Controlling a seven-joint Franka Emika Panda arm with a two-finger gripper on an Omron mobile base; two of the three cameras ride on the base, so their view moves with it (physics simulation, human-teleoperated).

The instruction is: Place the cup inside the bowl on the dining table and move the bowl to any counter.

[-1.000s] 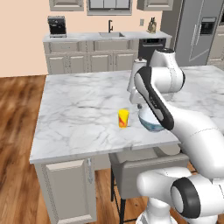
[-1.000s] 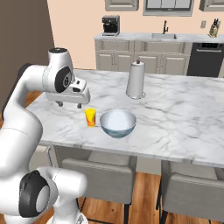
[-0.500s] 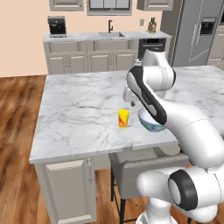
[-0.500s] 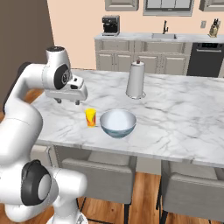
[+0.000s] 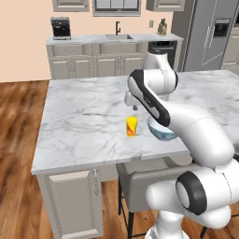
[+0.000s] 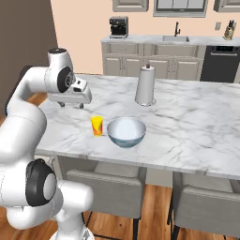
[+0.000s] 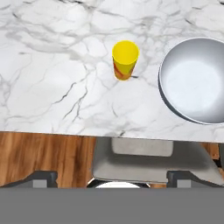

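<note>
Above table (image 5: 84, 126): fingers (image 7: 43, 177) nearer cup (image 7: 125, 59) (spread, empty).

From my seat at the controls, I see a white paper-towel roll (image 6: 146, 86) standing upright at about one o'clock in the right base view. At twelve o'clock, along the far wall, sit a black coffee machine (image 6: 118, 27), a sink faucet (image 6: 177, 29) and a knife block (image 6: 228, 31). A dark dishwasher (image 6: 220, 63) sits below. Two grey chairs (image 6: 104, 188) are tucked in at six o'clock. In the left base view a steel refrigerator (image 5: 210, 35) stands at two o'clock.
</note>
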